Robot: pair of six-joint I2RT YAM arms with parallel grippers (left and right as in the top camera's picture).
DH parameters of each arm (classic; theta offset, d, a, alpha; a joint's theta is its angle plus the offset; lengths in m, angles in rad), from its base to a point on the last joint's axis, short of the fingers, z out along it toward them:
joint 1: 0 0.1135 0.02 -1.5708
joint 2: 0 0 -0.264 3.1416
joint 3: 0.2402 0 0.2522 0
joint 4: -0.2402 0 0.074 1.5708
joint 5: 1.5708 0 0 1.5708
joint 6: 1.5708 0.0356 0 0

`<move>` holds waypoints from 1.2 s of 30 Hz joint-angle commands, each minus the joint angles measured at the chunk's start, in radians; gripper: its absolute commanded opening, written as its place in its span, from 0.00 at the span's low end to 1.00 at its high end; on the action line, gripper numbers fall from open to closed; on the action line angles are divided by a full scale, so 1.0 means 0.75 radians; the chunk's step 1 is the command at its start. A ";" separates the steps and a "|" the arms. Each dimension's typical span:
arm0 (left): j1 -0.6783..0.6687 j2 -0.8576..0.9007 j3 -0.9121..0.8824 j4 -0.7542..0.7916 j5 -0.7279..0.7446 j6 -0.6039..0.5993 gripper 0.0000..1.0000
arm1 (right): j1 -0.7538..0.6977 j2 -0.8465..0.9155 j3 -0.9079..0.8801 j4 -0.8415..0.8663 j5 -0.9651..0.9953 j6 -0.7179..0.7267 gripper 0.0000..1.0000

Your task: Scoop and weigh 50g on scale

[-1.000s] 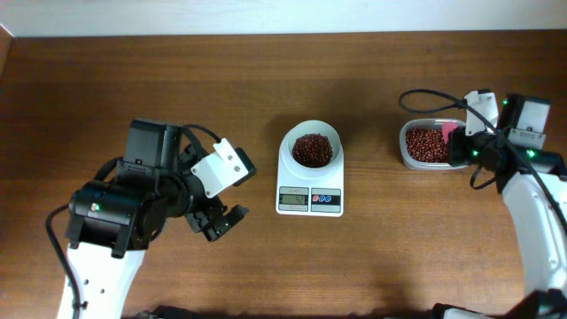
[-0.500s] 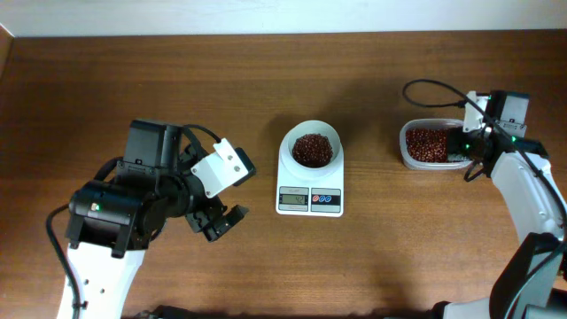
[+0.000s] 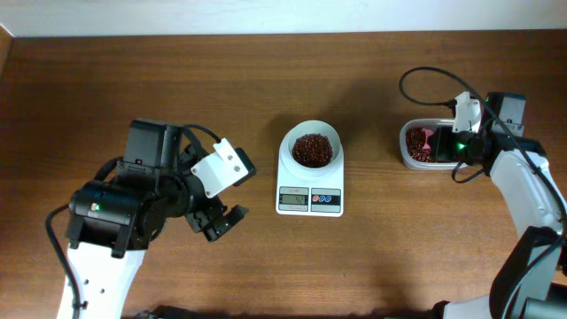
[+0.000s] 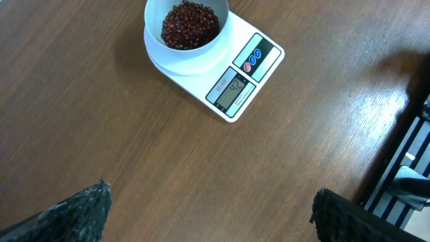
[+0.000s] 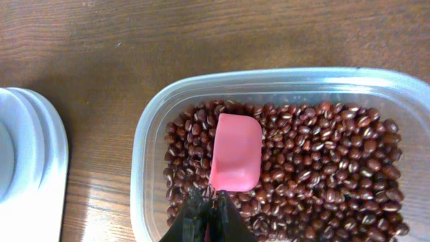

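At the left of the overhead view the left arm sits hunched over the wooden table. Its left gripper points toward the middle of the frame with its jaws spread wide and nothing between them. From its own wrist camera the two dark fingers show only in the bottom corners, with bare wood between.

In the centre of the overhead frame stands the scale, well clear of both arms. Its white bowl sits on top at the far end, and the grey display and the red and blue buttons are at the near edge. The bowl holds a mound of red beans. In the left wrist view the scale lies at the top centre, turned at an angle. Digits show on its display, but I can't read them for sure.

At the right of the overhead frame is a clear plastic tub part filled with more beans. The right gripper reaches over its right end. The right wrist view shows its fingers pinched tight together on the near end of a pink scoop, which lies on top of the beans in the left half of the tub. A white edge of the scale shows at that view's left border.
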 commanded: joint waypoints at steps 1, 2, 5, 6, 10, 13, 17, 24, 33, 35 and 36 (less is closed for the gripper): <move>0.008 -0.005 -0.009 0.002 0.019 0.026 0.99 | -0.007 0.042 0.011 -0.032 -0.058 0.042 0.04; 0.008 -0.005 -0.009 0.002 0.019 0.026 0.99 | -0.007 0.051 0.011 -0.035 -0.063 0.043 0.04; 0.008 -0.005 -0.009 0.002 0.019 0.026 0.99 | -0.061 0.050 0.011 -0.035 -0.114 0.091 0.04; 0.008 -0.005 -0.009 0.002 0.019 0.026 0.99 | -0.100 0.050 0.011 -0.036 -0.201 0.092 0.04; 0.008 -0.005 -0.009 0.002 0.019 0.026 0.99 | -0.290 0.052 0.011 -0.052 -0.640 0.091 0.04; 0.008 -0.005 -0.009 0.002 0.019 0.026 0.99 | -0.390 0.052 0.011 -0.123 -0.696 0.091 0.04; 0.008 -0.005 -0.010 0.002 0.019 0.026 0.99 | -0.451 0.052 0.011 -0.146 -0.817 0.091 0.04; 0.008 -0.005 -0.010 0.002 0.019 0.026 0.99 | -0.395 0.052 0.011 -0.144 -0.985 0.091 0.04; 0.008 -0.005 -0.009 0.002 0.019 0.026 0.99 | 0.047 0.052 0.011 0.059 -1.143 0.217 0.04; 0.008 -0.005 -0.009 0.002 0.019 0.026 0.99 | 0.137 0.052 0.011 0.122 -1.142 0.251 0.04; 0.008 -0.005 -0.009 0.002 0.019 0.026 0.99 | 0.181 0.052 0.011 0.150 -1.133 0.250 0.04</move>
